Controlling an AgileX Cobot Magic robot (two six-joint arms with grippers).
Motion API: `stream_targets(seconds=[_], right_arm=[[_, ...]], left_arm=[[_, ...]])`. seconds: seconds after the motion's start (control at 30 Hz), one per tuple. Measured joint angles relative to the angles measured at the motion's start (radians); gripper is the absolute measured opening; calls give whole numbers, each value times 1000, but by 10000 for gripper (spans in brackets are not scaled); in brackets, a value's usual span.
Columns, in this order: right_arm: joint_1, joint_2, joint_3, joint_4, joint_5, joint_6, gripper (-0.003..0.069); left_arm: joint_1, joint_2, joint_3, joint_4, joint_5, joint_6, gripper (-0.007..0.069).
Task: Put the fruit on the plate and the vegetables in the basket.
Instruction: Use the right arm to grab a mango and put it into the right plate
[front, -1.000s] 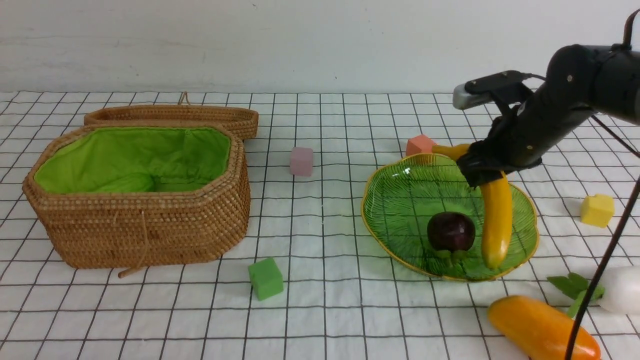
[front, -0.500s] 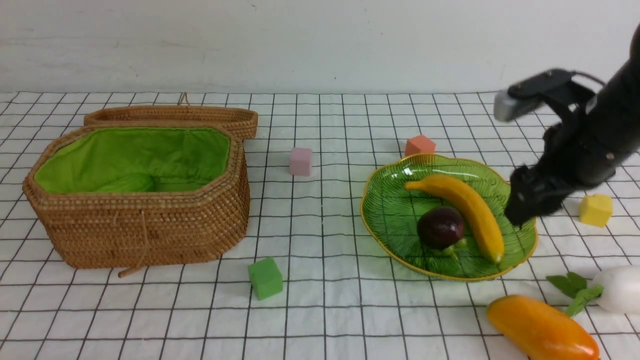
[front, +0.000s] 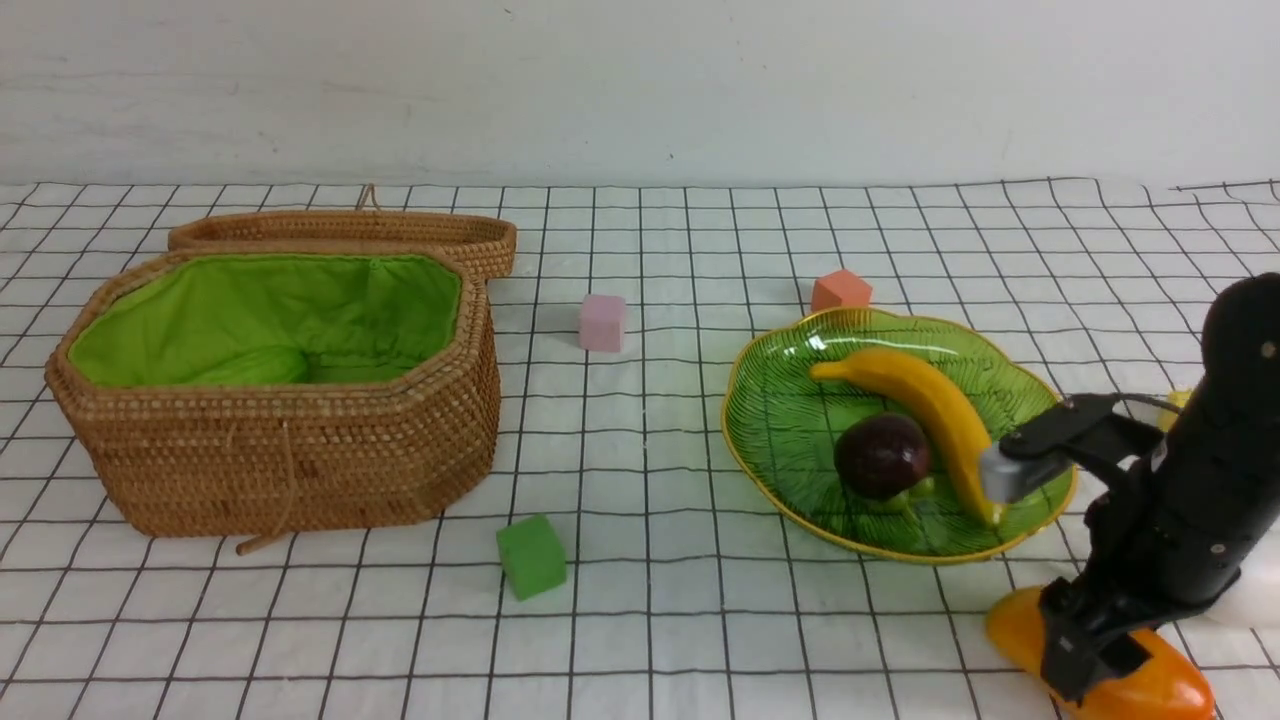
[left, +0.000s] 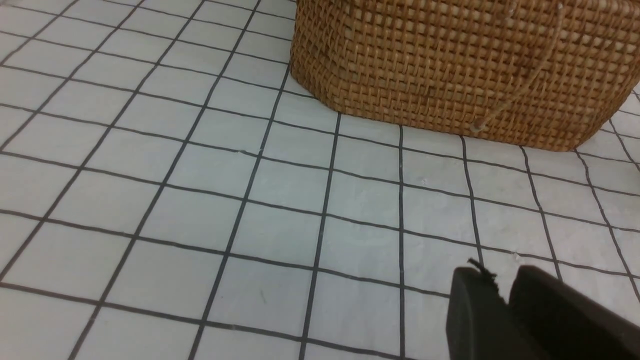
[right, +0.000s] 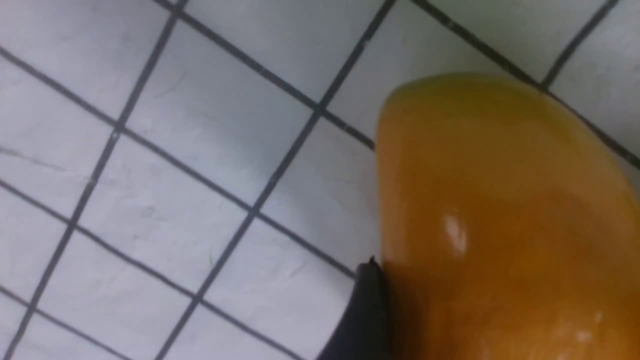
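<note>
The orange mango (front: 1012, 624) lies on the cloth at the front right. My right gripper (front: 1085, 660) is down over it, jaws open astride it; in the right wrist view one black finger (right: 369, 310) rests against the side of the mango (right: 500, 200). The banana (front: 930, 400) and the mangosteen (front: 880, 455) lie on the green plate (front: 790, 400). The basket (front: 300, 460) stands open at the left with the green gourd (front: 250, 368) inside. The white radish (front: 1262, 595) is mostly hidden behind the right arm. The carrot is out of view. My left gripper (left: 505, 280) is slightly open and empty near the basket (left: 450, 65).
The basket lid (front: 350, 232) lies behind the basket. Foam cubes sit on the cloth: pink (front: 602, 322), orange-red (front: 840, 290) behind the plate, green (front: 531, 556) at the front, and a yellow one (front: 1175, 400) peeking behind the right arm.
My right gripper let go of the banana, which now lies on the plate beside the mangosteen. The gripper then swung right and down onto the mango.
</note>
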Motion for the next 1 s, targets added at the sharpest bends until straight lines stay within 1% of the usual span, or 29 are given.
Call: stream_targets(seconds=[0.07,0.13,0.2,0.4,0.5,0.6,0.67,0.77,0.8,0.83,0.93,1.0], right_arm=[[2,39,0,0,-20,0,618],[2,69,-2,-2,-21,1,583],[2,70,-3,-1,-20,1,566],[2,57,-79,9,90,-36,566],[2,-11,-177,26,138,-64,566],[2,-70,-271,36,142,-68,566],[2,-82,-321,38,93,-38,566],[2,-71,-340,41,-69,71,566],[2,-69,-341,40,-82,90,566],[2,-50,-341,25,-171,159,566],[-5,17,-342,-43,-319,285,566],[-11,55,-342,-78,-357,311,566]], left_arm=[[0,0,0,0,0,0,104],[0,0,0,0,0,0,106],[0,0,0,0,0,0,108],[0,0,0,0,0,0,113],[0,0,0,0,0,0,113],[0,0,0,0,0,0,117],[0,0,0,0,0,0,120],[0,0,0,0,0,0,124],[0,0,0,0,0,0,124],[0,0,0,0,0,0,125],[0,0,0,0,0,0,129],[0,0,0,0,0,0,130]])
